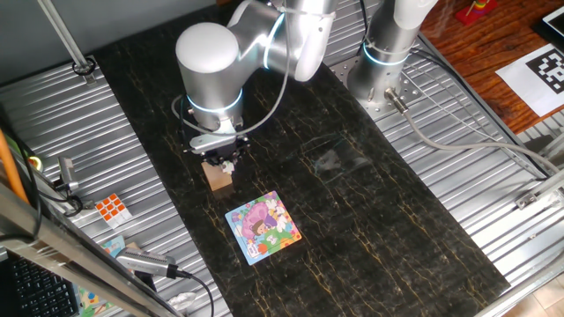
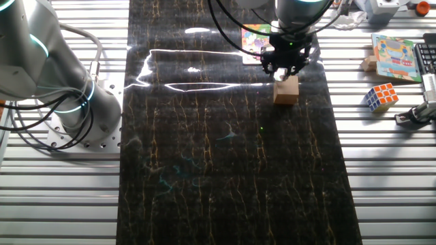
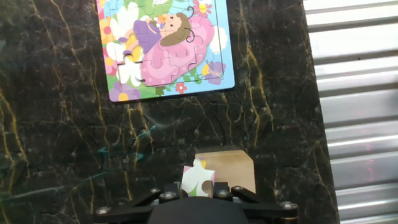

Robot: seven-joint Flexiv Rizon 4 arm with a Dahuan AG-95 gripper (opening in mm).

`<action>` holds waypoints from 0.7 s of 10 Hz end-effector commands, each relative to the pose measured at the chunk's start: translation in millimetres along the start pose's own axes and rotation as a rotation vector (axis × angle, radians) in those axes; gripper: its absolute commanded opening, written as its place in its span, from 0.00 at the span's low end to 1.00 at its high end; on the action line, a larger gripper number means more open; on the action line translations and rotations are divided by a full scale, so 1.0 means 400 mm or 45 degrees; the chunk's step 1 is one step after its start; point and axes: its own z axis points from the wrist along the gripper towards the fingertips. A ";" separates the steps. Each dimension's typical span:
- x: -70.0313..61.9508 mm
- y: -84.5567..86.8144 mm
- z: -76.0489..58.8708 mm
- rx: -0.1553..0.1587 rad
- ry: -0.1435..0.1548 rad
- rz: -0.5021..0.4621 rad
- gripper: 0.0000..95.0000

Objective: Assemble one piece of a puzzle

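My pincer (image 3: 198,186) is gripping the flat whitish piece (image 3: 198,178) | hovering over the tan wooden cube (image 3: 225,168) | glossy square puzzle (image 3: 165,46) lying on the dark marbled tabletop (image 3: 62,137).

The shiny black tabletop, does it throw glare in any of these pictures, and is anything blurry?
In the other fixed view, bright white streaks of glare cross the black mat near the puzzle. One fixed view shows only a faint pale smudge of reflection. The hand view is glare-free; the puzzle is sharp, the piece and wooden cube slightly soft.

I'm in a robotics lab — bolted arm bases (image 2: 82,112), slatted metal bench (image 1: 458,176), a fiducial marker (image 1: 548,70).
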 end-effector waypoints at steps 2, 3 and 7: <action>0.010 -0.029 -0.019 -0.005 0.007 -0.013 0.00; 0.010 -0.029 -0.019 -0.005 -0.001 -0.016 0.00; 0.010 -0.029 -0.019 -0.005 -0.011 -0.040 0.00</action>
